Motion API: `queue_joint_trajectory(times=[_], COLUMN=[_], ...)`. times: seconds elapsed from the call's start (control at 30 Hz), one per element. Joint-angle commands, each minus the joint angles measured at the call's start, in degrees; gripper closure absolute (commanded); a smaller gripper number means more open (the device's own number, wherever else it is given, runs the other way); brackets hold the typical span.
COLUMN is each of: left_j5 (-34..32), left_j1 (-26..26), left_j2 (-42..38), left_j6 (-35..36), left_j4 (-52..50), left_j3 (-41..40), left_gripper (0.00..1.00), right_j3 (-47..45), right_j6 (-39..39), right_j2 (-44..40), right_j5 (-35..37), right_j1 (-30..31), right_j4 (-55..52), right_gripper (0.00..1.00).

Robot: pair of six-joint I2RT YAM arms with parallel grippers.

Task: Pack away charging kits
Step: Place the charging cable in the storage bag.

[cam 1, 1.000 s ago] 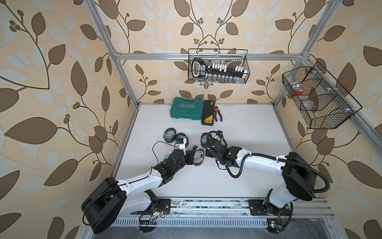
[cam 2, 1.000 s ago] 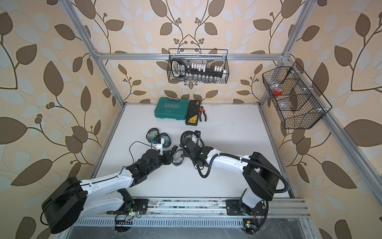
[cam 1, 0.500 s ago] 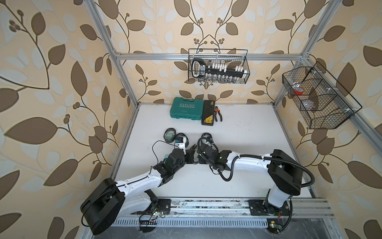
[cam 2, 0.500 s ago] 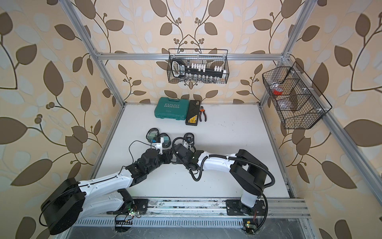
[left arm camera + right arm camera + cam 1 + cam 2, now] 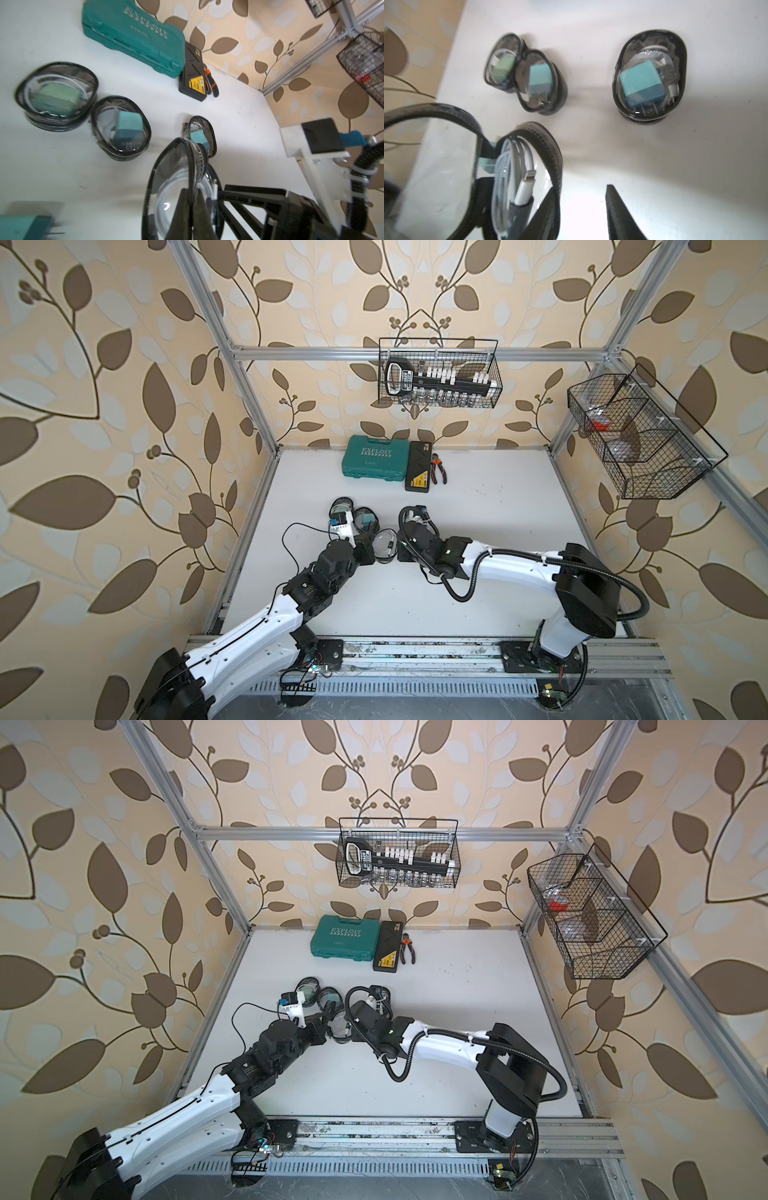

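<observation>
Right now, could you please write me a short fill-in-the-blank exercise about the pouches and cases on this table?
1. The left gripper has its jaws shut on the rim of an open pouch that holds a coiled white ____.
2. Apart from it, ____ other pouches lie on the table, each with a cube adapter inside.
3. The orange-handled pliers lie beside a black case with a ____ label.
Missing words: cable; three; yellow.
</observation>
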Motion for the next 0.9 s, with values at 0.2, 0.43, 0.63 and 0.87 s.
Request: queue_joint_trajectory(times=[0.2,0.43,0.63,0.87], left_j5=[-6.3,-3.4,3.6,8.3], left_j1=[7.5,9.3,9.3,9.3], left_j2=[-5.1,-5.2,-4.5,-0.8], left_j6=[2.3,3.0,0.4,-3.2], left_j4=[-17.1,-15.6,-8.0,1.2], left_j3=[12.9,13.1,6.0,-1.4], left_gripper=[1.00,1.00,1.00,1.00], right_j3=[-6.5,-13.1,-10.6,0.1], right_j6=[-5.1,-14.6,-14.7,-10.7], right_j2=[-3.7,-4.8,-5.2,3.1], right_j5=[1.9,-2.2,-1.5,1.1], right_j1=[0.5,1.1,1.6,1.5], right_j4=[9.8,25.4,22.4,10.6], right_gripper=[0.46,0.31,0.28,0.35])
